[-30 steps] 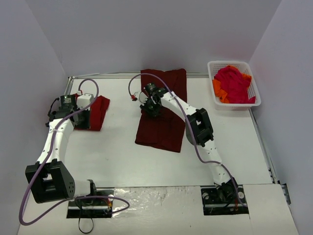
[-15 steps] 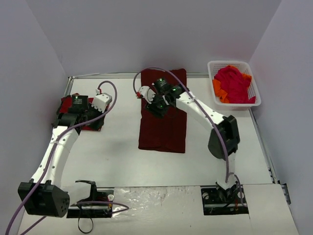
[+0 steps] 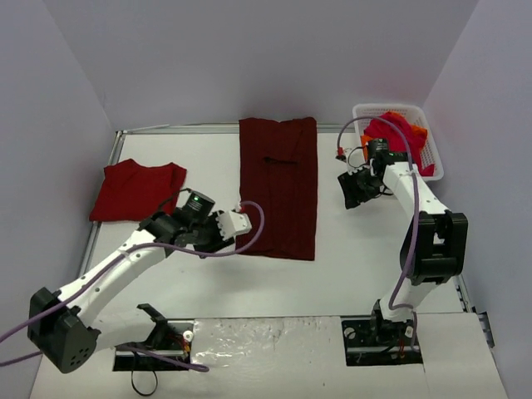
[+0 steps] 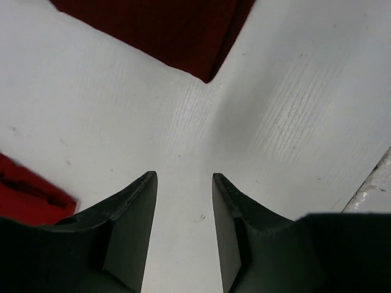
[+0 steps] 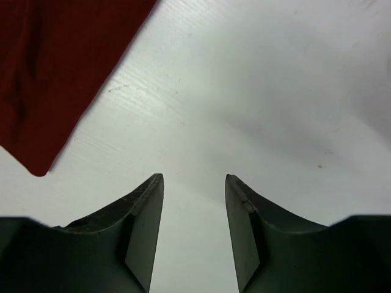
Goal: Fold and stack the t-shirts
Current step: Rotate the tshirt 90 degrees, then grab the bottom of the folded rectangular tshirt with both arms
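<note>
Two empty grippers over a white table (image 3: 199, 158)
A long dark maroon cloth t-shirt (image 3: 278, 187) lies folded flat between the left gripper (image 4: 183, 177) and right gripper (image 5: 194, 177), both with jaws parted on nothing. A white plastic lattice basket (image 3: 391, 106) of crimson and orange shirts (image 3: 399, 141) sits near the right one, a folded red t-shirt (image 3: 137, 189) beyond the left.

You were working in a robotics lab cell. Plain pale walls (image 3: 249, 58) boxed in a white desk (image 3: 208, 274) on three sides. Two white arms, the left arm (image 3: 116, 266) and the right arm (image 3: 420, 195), were bolted at its near edge, with purple cables (image 3: 263, 223) looping off them. A metal rail (image 3: 179, 128) ran along the far edge. Red shirts (image 3: 278, 187) and a white basket (image 3: 391, 106) lay out like test props.
</note>
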### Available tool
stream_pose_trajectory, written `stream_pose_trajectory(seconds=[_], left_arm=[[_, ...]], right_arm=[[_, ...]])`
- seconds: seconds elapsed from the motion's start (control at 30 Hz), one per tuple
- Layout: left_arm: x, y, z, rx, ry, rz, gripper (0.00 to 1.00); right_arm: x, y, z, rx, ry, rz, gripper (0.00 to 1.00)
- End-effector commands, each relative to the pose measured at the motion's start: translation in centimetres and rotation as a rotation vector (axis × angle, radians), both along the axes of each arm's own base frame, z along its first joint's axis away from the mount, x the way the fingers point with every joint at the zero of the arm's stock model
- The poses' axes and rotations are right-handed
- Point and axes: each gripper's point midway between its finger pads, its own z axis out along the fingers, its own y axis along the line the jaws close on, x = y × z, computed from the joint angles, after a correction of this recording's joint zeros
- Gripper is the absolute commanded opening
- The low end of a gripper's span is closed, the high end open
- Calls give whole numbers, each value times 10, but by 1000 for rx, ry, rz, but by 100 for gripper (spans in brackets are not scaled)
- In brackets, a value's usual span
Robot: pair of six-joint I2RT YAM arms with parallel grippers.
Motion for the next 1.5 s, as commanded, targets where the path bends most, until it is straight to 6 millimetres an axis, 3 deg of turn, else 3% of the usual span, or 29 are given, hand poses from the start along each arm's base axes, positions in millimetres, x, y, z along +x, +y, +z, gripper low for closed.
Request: stream_pose_trajectory(seconds=[0.0, 0.2, 0.33, 0.4, 0.67, 0.77, 1.47], left_arm=[[5, -7, -18, 123, -74, -85, 40], [0, -28, -49, 193, -105, -180, 41], [4, -36, -66, 229, -137, -199, 42], [11, -42, -69, 223, -175, -183, 42], [20, -61, -86, 191, -208, -190, 45], [26, -60, -90, 209, -231, -177, 45], [32, -70, -116, 228, -210, -178, 46]], right_arm=[[-23, 22, 23, 155, 7, 19, 41], [-22, 6, 19, 161, 16, -27, 41], [-23, 7, 14, 181, 35, -29, 40], [-22, -3, 12, 182, 41, -60, 40], [-25, -9, 6, 179, 54, -78, 39], [-26, -10, 5, 183, 60, -82, 35], [-27, -13, -8, 177, 97, -89, 35]])
